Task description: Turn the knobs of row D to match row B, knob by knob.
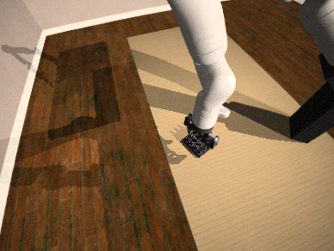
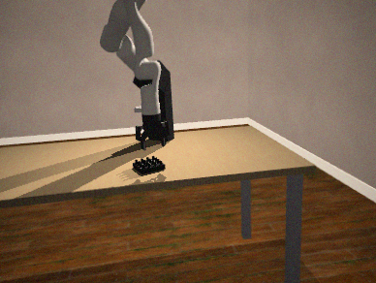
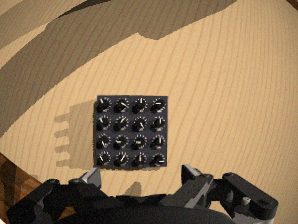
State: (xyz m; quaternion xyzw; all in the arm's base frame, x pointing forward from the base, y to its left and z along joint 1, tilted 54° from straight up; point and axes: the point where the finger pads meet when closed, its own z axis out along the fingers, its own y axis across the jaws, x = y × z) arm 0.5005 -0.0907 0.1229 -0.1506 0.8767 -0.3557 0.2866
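The knob box (image 3: 131, 132) stands on its feet on the bench (image 2: 218, 150) near the front edge, directly below the arm. The end effector (image 3: 140, 177) hangs well above it, released and holding nothing, its fingers spread wide. This looks like the approach step: next it must descend over one row D knob, and the knob lines are clear in the wrist view.
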